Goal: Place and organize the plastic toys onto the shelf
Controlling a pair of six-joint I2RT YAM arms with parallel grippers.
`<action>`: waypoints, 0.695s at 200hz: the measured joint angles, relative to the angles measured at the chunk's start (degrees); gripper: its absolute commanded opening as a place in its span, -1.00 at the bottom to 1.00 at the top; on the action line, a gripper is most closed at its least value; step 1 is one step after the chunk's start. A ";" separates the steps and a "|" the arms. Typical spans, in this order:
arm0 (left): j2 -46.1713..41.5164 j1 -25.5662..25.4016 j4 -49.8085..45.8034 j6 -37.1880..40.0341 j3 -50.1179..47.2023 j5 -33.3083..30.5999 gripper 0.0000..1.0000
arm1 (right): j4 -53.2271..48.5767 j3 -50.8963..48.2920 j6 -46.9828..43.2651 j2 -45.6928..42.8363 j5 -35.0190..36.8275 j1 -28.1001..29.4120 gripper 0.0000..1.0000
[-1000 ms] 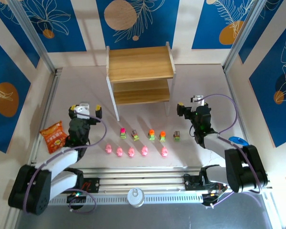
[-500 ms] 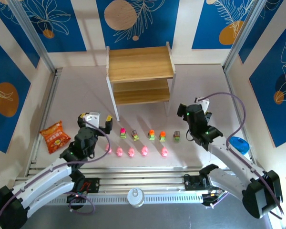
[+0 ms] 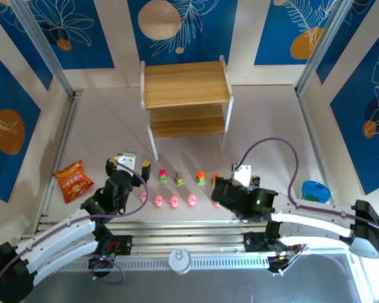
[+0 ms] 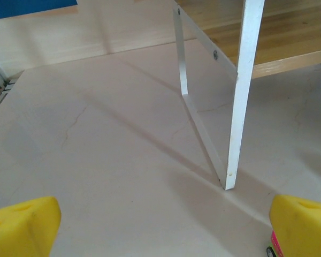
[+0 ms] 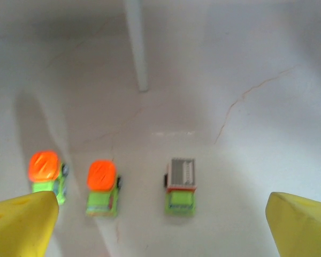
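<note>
Treat the task as unstarted: the pink figurines (image 3: 174, 201) and little cars (image 3: 179, 179) sit in two rows on the tabletop (image 3: 271, 126) before the shelf (image 3: 186, 95), and the left gripper (image 3: 129, 166) and right gripper (image 5: 161, 227) hold their jaws wide, empty.

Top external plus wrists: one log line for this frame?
left gripper open, facing shelf | right gripper open, aimed at grey-topped car | pink figurines in row on table
</note>
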 measured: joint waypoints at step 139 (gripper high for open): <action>2.69 0.00 -1.81 -2.01 0.52 -0.68 1.00 | -3.21 1.46 22.10 19.63 -6.34 12.52 0.39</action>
